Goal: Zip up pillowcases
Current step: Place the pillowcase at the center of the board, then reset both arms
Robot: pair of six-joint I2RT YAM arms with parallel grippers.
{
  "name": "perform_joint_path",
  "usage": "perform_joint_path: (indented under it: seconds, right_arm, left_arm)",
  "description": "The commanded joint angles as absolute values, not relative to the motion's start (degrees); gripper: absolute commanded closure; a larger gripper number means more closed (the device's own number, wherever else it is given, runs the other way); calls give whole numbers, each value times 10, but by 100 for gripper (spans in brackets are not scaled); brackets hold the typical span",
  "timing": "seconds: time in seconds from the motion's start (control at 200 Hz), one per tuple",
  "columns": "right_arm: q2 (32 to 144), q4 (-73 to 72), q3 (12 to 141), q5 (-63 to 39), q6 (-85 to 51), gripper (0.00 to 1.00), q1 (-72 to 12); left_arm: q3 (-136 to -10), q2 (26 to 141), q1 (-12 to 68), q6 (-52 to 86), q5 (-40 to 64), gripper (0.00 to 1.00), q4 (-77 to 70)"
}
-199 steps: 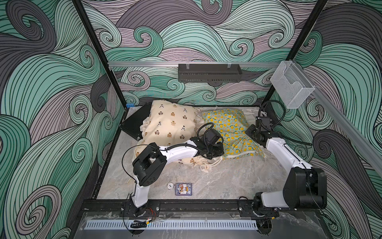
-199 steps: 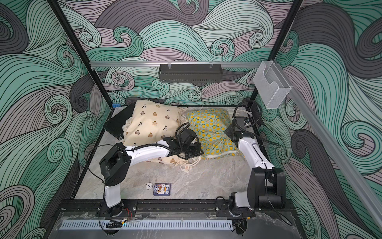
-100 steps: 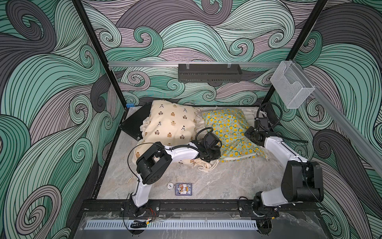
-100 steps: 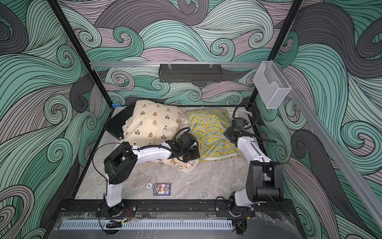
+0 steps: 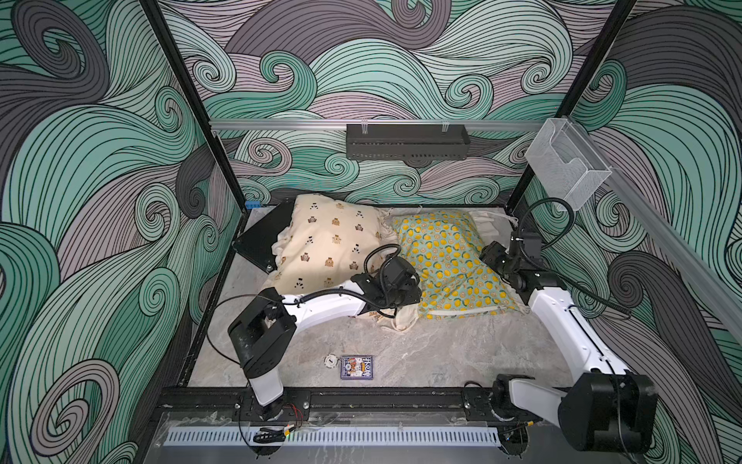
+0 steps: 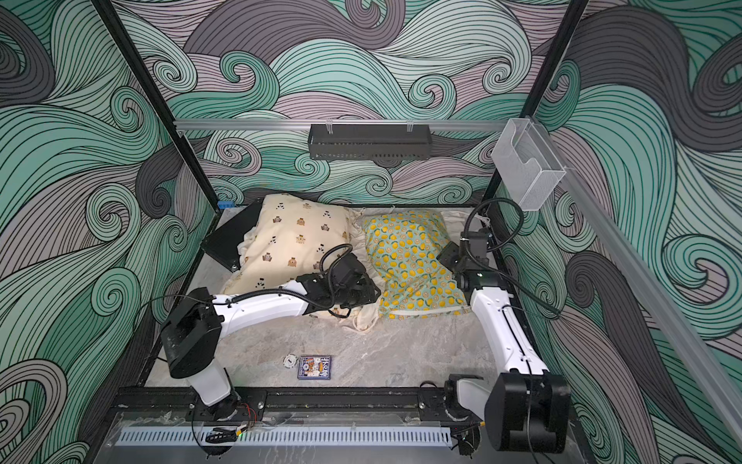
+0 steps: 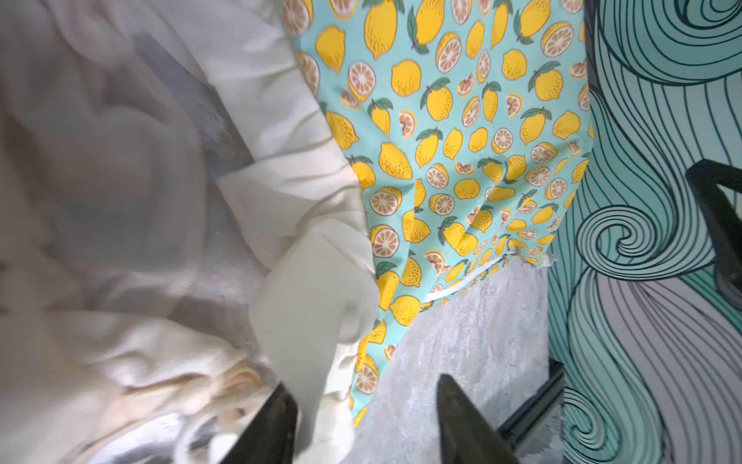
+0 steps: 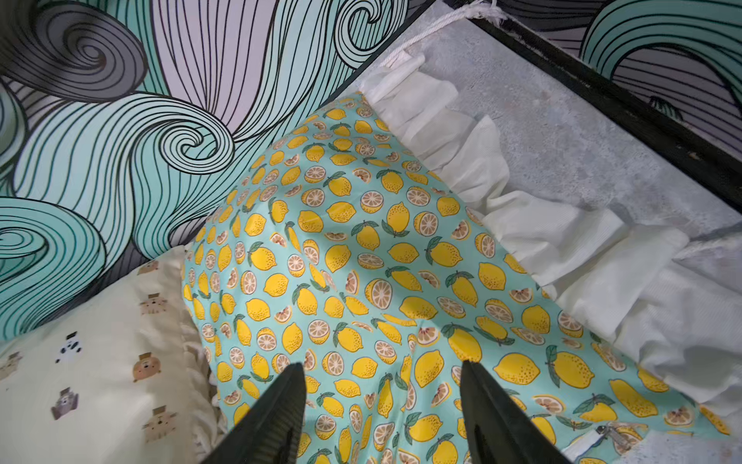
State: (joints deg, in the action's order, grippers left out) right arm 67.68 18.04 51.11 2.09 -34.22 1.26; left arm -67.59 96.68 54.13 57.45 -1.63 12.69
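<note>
Now, left arm [image 5: 321, 307]: rises from its base at 7 o'clock, folds at the elbow and runs low toward the table's middle, with the wrist over the near corner of the bear pillowcase [image 5: 333, 245].
Left gripper [image 7: 363, 383]: aims toward 3 o'clock. Its dark fingers [image 7: 277, 426] stand wide apart and clamp nothing. A fold of cream ruffle [image 7: 305, 305] hangs between them, close by one finger.
Right arm [image 5: 562, 321]: climbs from 5 o'clock along the right edge to 2 o'clock, wrist bent inward.
Right gripper [image 8: 381, 363]: spread wide with nothing in it, poised over the lemon pillowcase [image 5: 445, 257], aimed toward 10 o'clock.
Lemon pillowcase: lies at 1 o'clock, touching the bear one. A metal zipper pull [image 8: 610, 433] shows at one corner.
Bear pillowcase: at 11 o'clock, overlapping a flat black case [image 5: 259, 241] at 10 o'clock.
Table [image 5: 441, 353]: grey marbled top, with a card box [image 5: 356, 367] and a small round token [image 5: 330, 360] just beside it at 6 o'clock.
Room: walls of swirling green, grey and lilac waves, a black tray [image 5: 405, 142] on the back rail at 12 o'clock, and a clear holder [image 5: 566, 164] at 2 o'clock.
</note>
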Motion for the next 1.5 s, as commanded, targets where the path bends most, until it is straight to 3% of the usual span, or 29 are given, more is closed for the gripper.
perform_joint_path:
  seconds: [0.0, 0.125, 0.195, 0.34, 0.555, 0.731, 0.916, 1.066, 1.206, 1.286, 1.396, 1.496]
  right_arm:
    - [676, 201, 492, -5, -316, 24, 14]
    - [676, 188, 466, -3, -302, 8, 11]
    - [672, 144, 434, 18, -290, 1, 9]
    - [678, 70, 394, 74, -250, 0, 6]
    - [713, -63, 353, 146, -180, 1, 0]
    - [760, -207, 311, 158, -111, 0, -23]
    - [835, -218, 335, 160, -67, 0, -29]
    - [817, -426, 233, 116, -20, 0, -16]
    - [896, -570, 202, 40, -9, 0, -1]
    - [872, -489, 222, 50, -9, 0, -3]
    - [879, -509, 219, 75, 0, 0, -17]
    - [884, -505, 225, 62, 9, 0, -20]
  left_arm:
    - [-665, 905, 538, 535, -111, 25, 175]
    - [-632, 829, 528, 466, -234, 2, 190]
    - [-616, 784, 500, 427, -283, 1, 207]
    - [-561, 695, 385, 373, -334, 1, 215]
    - [-463, 632, 239, 203, -442, 1, 111]
    - [-388, 675, 140, 131, -411, 1, -12]
    - [-357, 741, 83, 88, -370, 1, -96]
    - [-294, 743, 55, 44, -266, 1, -239]
    - [-259, 760, 22, 29, -191, 1, -310]
    - [-246, 767, 20, 17, -170, 1, -336]
    - [-257, 774, 19, 13, -162, 1, -325]
    - [-246, 842, 13, 8, -149, 2, -406]
